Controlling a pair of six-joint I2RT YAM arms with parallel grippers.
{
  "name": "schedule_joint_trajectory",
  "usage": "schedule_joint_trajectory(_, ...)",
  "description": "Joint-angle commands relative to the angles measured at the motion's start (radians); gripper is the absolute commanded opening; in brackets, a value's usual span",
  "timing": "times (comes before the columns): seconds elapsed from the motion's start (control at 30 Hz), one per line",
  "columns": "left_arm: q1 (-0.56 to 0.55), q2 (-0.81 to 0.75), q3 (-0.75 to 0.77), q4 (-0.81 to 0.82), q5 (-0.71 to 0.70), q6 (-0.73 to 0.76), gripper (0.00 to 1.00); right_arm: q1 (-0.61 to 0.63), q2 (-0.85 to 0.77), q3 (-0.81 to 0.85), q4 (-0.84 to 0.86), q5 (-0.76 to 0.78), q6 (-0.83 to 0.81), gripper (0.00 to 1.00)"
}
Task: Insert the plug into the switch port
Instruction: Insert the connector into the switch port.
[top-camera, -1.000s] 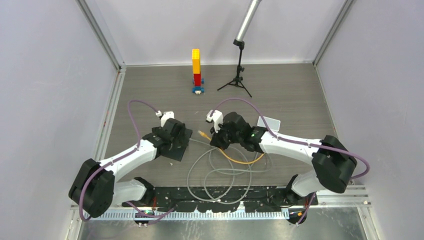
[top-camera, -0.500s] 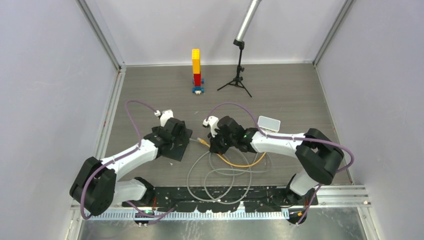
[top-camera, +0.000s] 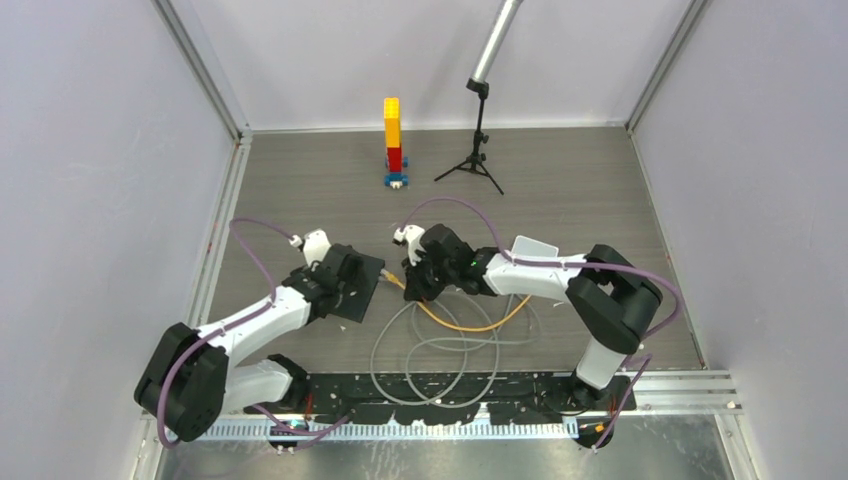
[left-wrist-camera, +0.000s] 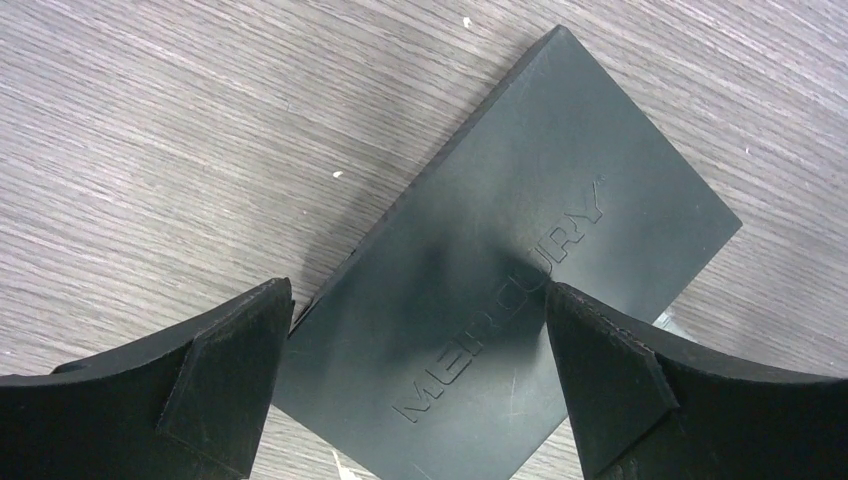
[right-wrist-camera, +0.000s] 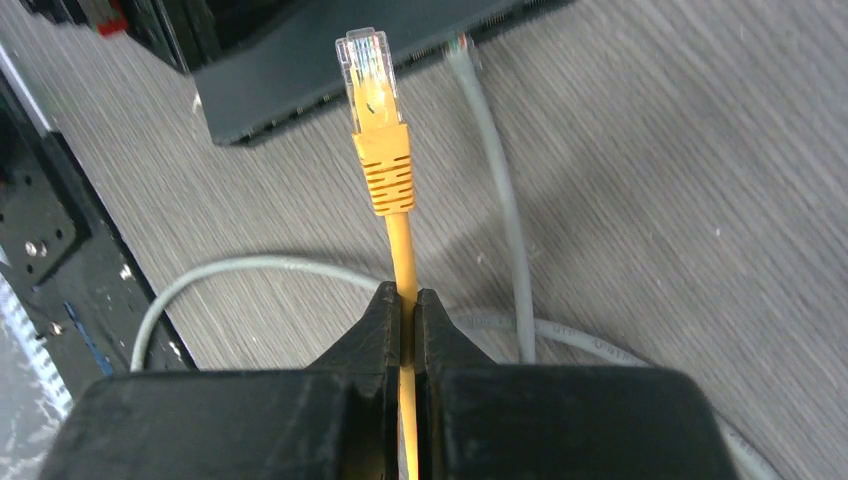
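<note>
Between the jaws of the right gripper (right-wrist-camera: 403, 300), which are pressed together on it, I have the yellow cable (right-wrist-camera: 401, 240), pinched a short way behind its ribbed boot. The plug (right-wrist-camera: 367, 70) sticks out ahead, hard clear plastic with its contacts showing, close to the port side (right-wrist-camera: 320, 100) of the black switch (right-wrist-camera: 290, 55) but not in it. I judge the cable light and springy. The free stretch between my grip and the plug could bow under a push, so a hold nearer the stiff boot would steer better. The clear shell is rigid, though I would expect its latch tab to be brittle.

A grey cable (right-wrist-camera: 500, 210) already sits in one port and loops over the wood-grain table (right-wrist-camera: 700, 200).

The left gripper (left-wrist-camera: 415, 300) has its jaws wide apart over the switch, the right-hand finger above its top face. I cannot tell whether they touch it. The casing is flat, matte and smooth-sided, and probably light, so I expect it to slide unless braced by its long edges.
</note>
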Motion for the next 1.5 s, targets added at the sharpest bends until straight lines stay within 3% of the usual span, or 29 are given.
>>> schedule_joint_trajectory(0.0,0.014,0.017,-0.015,-0.009,-0.026,-0.053,1.0,0.013,0.049,0.092,0.064,-0.015,0.072,0.01)
schedule_joint_trajectory(0.33,0.013,0.088,-0.1,0.16,0.139,-0.059,0.98,0.02,0.171,0.153,0.046,0.089,0.083,0.0)
schedule_joint_trajectory(0.5,0.013,0.122,-0.076,0.191,0.133,-0.026,0.98,0.011,0.186,0.162,-0.036,0.183,0.043,0.0)
schedule_joint_trajectory(0.77,0.014,0.178,0.007,0.175,0.113,0.004,0.99,-0.007,0.156,0.157,-0.175,0.073,-0.108,0.01)
schedule_joint_trajectory(0.97,0.038,0.072,-0.034,0.11,0.07,-0.034,1.0,0.027,0.099,0.109,-0.177,0.091,-0.106,0.01)
schedule_joint_trajectory(1.47,0.071,-0.111,-0.106,0.006,0.043,-0.137,0.97,0.147,0.143,0.271,-0.44,0.258,-0.112,0.01)
